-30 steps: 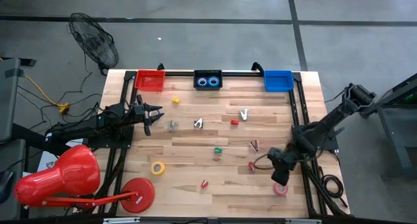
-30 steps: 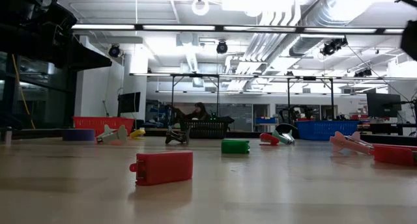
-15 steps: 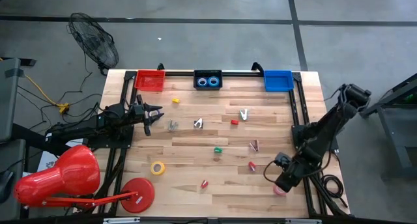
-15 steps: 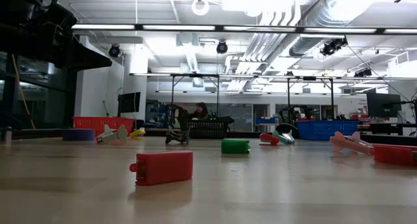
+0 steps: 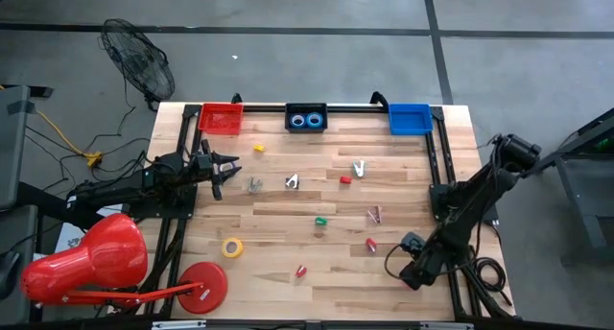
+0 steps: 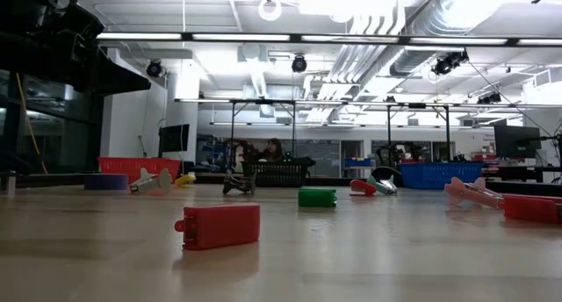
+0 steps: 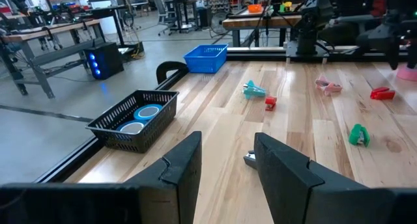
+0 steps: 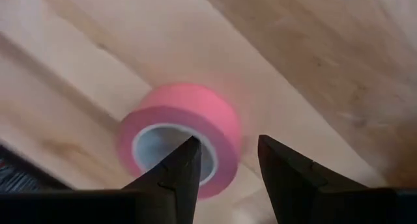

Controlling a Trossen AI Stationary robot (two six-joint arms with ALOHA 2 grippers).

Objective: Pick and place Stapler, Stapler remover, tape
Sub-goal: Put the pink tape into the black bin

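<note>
While right gripper (image 8: 225, 162) hovers part-open | pink tape (image 8: 179, 136) half hidden behind fingers

Overhead, table-level, two wrist cameras; table (image 5: 288, 224) shared.

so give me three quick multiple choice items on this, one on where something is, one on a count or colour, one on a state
1. Where is the right gripper?
A. over the red bin
B. at the table's near right corner, over the pink tape
C. beside the yellow tape

2. How many blue tapes lie in the black bin?
A. none
B. two
C. four

3. How do the right gripper's fingers stand?
A. open above the pink tape
C. shut on a stapler
B. shut on the yellow tape

Answers: 1 B, the high view shows it at that corner and its wrist view looks down on the pink roll. 2 B, two blue tapes show in the bin. 3 A, a gap shows between the fingers, with the roll beyond them.
</note>
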